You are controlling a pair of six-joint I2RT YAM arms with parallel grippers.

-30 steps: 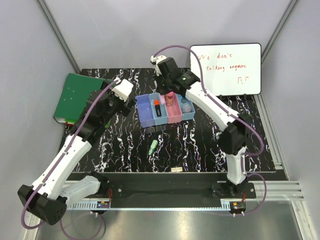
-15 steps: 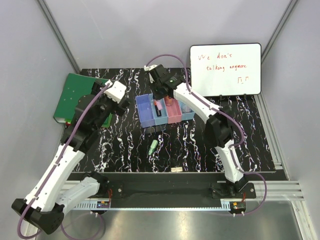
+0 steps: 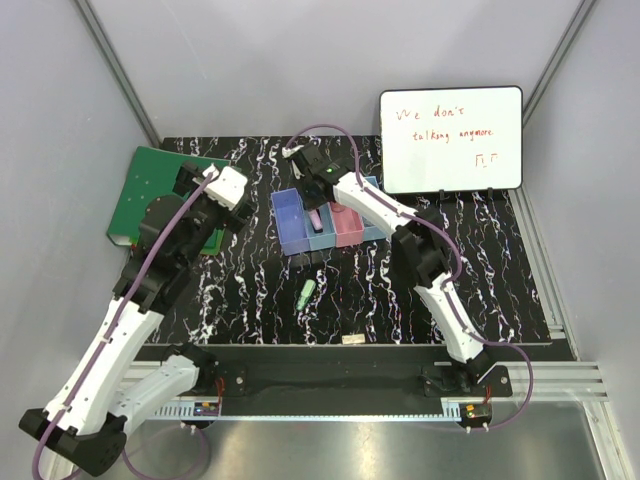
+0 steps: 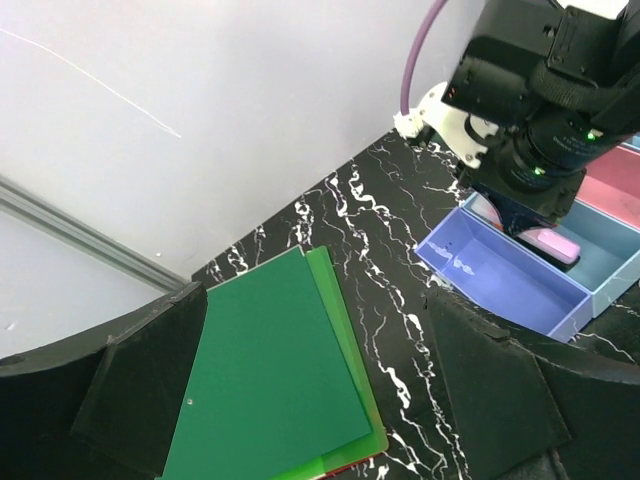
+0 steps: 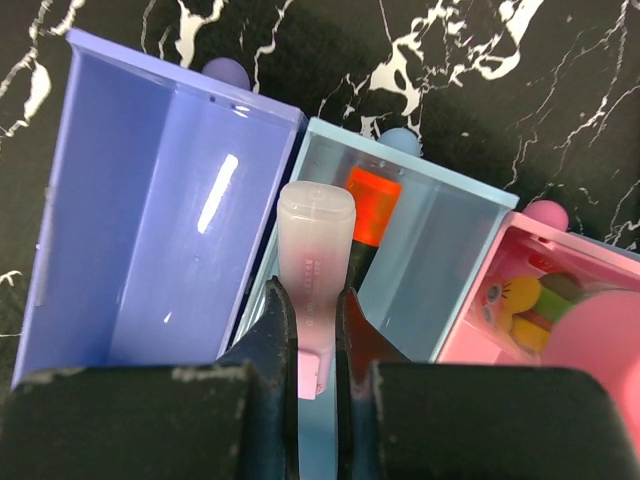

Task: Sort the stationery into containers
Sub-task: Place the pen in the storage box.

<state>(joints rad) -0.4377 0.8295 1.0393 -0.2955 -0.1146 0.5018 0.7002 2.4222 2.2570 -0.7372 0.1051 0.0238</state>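
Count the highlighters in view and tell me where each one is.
2. The green highlighter lies on the table in front of the bins; the pink highlighter is clamped in the right gripper over the light blue bin. The right arm may hide others.

From the overhead camera I can read one thing. The whiteboard, propped at the far right of the surface, carries handwriting in orange marker. The top line looks like "We don't", though the first word is loosely drawn and the end of "don't" is faint. The second line reads "talking anymore". Below it, toward the right, sit two small boxy marks like open-bottomed squares; I can't tell whether they are letters or a doodle.

On my right wrist camera, the translucent cap of the pink highlighter shows a faint line of print running along it, too blurred for me to make out.
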